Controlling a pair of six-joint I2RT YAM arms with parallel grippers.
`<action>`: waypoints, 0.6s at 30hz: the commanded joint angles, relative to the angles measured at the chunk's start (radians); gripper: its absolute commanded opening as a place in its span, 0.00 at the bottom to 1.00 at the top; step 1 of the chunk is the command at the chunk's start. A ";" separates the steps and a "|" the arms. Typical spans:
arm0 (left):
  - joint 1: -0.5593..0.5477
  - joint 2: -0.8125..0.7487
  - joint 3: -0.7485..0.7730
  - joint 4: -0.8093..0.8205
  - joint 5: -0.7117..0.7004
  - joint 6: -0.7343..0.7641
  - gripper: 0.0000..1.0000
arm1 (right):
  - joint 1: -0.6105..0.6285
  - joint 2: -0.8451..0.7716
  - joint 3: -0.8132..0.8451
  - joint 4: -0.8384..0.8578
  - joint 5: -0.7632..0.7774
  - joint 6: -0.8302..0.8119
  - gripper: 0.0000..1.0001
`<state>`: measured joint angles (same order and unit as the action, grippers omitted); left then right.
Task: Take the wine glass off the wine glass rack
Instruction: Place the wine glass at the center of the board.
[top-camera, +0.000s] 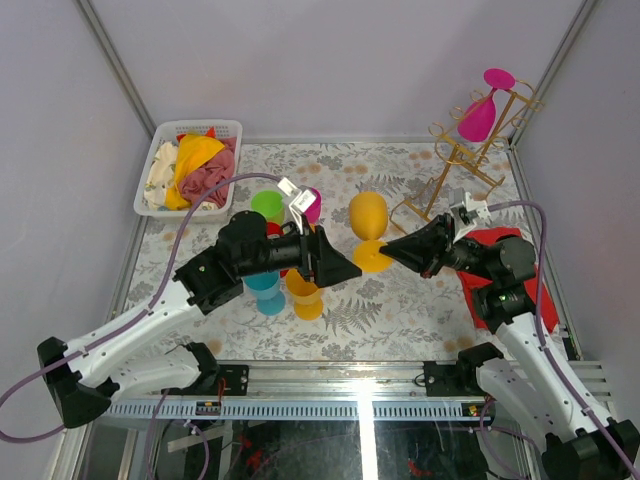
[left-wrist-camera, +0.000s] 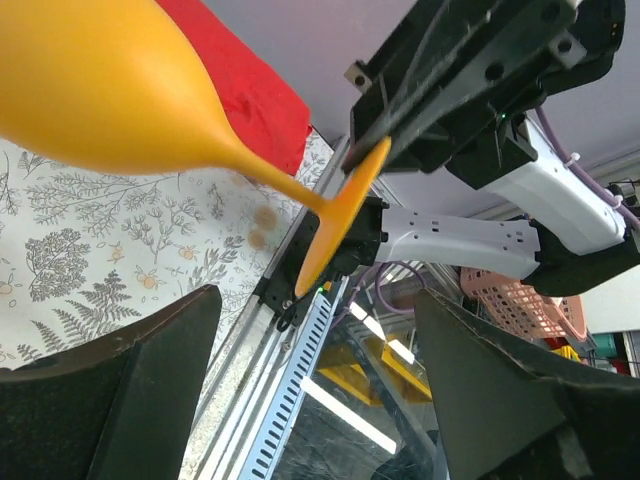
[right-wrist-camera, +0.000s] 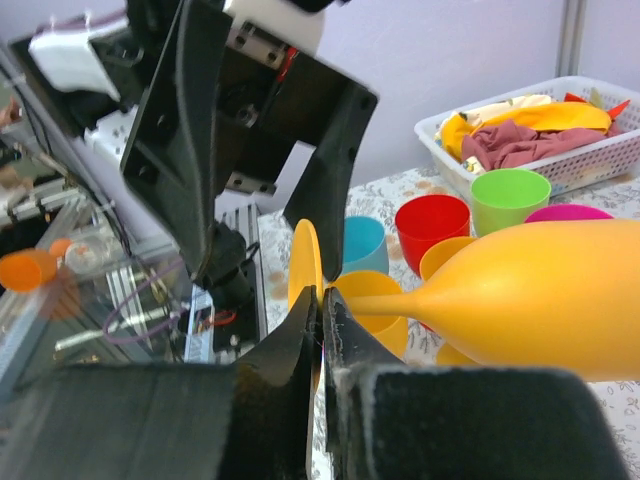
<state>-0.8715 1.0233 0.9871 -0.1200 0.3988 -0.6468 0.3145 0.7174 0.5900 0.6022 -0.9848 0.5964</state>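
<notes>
Orange wine glass (top-camera: 368, 214) off the wine glass rack (top-camera: 462, 165), out over the middle of the counter (top-camera: 420, 320), bowl toward the far side, foot (right-wrist-camera: 305, 262) toward the near. Right jaws clenched on the foot's rim, edge-on in the right wrist view. Left jaws released, spread wide just left of the foot, not touching it; their fingers (left-wrist-camera: 130, 385) well apart in the left wrist view.

Tight around the foot: both sets of jaws nearly tip to tip. Just left, crowded cups: green cup (top-camera: 267, 206), pink cup (top-camera: 313, 205), blue cup (top-camera: 265, 292), orange cup (top-camera: 306, 297), partly hidden under the left arm (top-camera: 215, 265). Bare counter far of the bowl, and near of the foot up to the near rail (top-camera: 330, 385).

Rack in the far right corner, hard by the counter edge, with a pink wine glass (top-camera: 478, 118) hanging foot-up on it. White basket (top-camera: 200, 124) of cloths in the far left corner. Red cloth (top-camera: 490, 236) at the right edge, mostly covered by the right arm (top-camera: 510, 270).

The bowl hangs clear of the counter. Red cup (right-wrist-camera: 432, 226) plain only from the right wrist.
</notes>
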 joint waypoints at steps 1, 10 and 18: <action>-0.012 -0.005 0.054 0.100 -0.048 0.006 0.80 | 0.010 -0.070 -0.051 0.015 -0.137 -0.163 0.00; -0.012 -0.027 0.064 0.063 -0.171 0.018 0.87 | 0.010 -0.214 -0.033 -0.655 -0.290 -1.068 0.00; -0.012 0.041 0.145 -0.068 -0.232 0.042 0.91 | 0.010 -0.167 -0.007 -0.834 -0.431 -1.255 0.00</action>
<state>-0.8818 1.0508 1.0752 -0.1406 0.2264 -0.6418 0.3191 0.5373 0.5255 -0.1150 -1.2980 -0.4683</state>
